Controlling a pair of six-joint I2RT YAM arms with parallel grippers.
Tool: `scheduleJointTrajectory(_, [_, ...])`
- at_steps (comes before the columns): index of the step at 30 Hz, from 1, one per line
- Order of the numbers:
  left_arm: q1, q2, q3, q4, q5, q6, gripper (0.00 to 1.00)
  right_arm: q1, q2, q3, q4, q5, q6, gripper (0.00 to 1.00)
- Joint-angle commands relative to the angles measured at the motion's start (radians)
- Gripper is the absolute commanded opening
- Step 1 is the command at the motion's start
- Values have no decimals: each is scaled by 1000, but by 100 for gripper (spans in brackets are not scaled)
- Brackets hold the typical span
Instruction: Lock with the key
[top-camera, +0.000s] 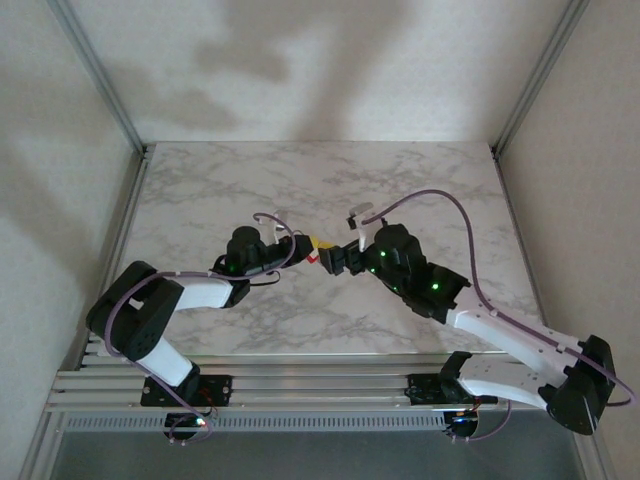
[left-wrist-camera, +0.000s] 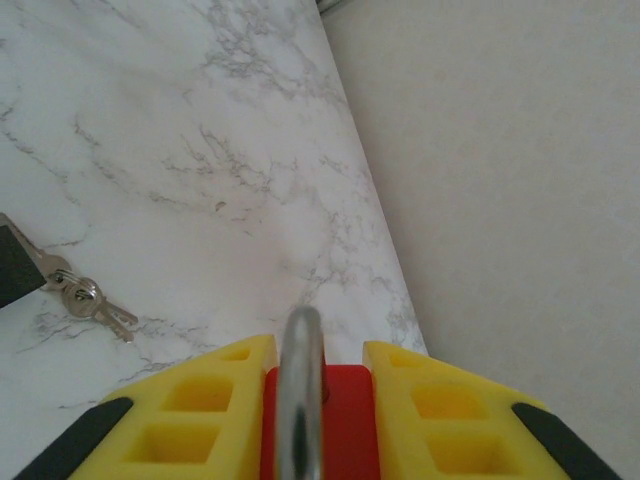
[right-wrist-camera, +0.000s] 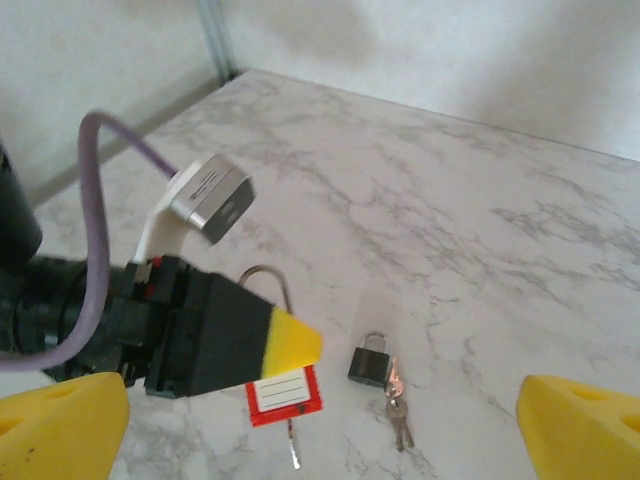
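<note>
My left pincer (left-wrist-camera: 318, 360) pinched the red padlock (left-wrist-camera: 340, 400) above the table's (top-camera: 200, 200) middle, what looked like a key (right-wrist-camera: 293, 452) hanging beneath it, while my right pincer (right-wrist-camera: 320, 415) stood spread and empty just right, so I judged the locking itself unconfirmed.

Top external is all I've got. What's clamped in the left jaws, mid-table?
Observer: A red padlock, with a white label on the side toward the right wrist camera.
Operator: Shackle?
Observer: The steel shackle sticks out between the yellow fingers. I can't tell whether it's latched.
Operator: Right jaws? Any key?
Observer: They're wide open and empty. A small black padlock with keys attached lies on the marble table ahead of them.
</note>
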Motion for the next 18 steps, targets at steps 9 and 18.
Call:
scheduleJointTrajectory(9, [19,36,-21,200,6,-117,0,-203,-126,-70,-54,-110,318,99])
scheduleJointTrajectory(18, [30,64,-18,346,-10,-259,0,-364,-82,-100,23,-333,477,99])
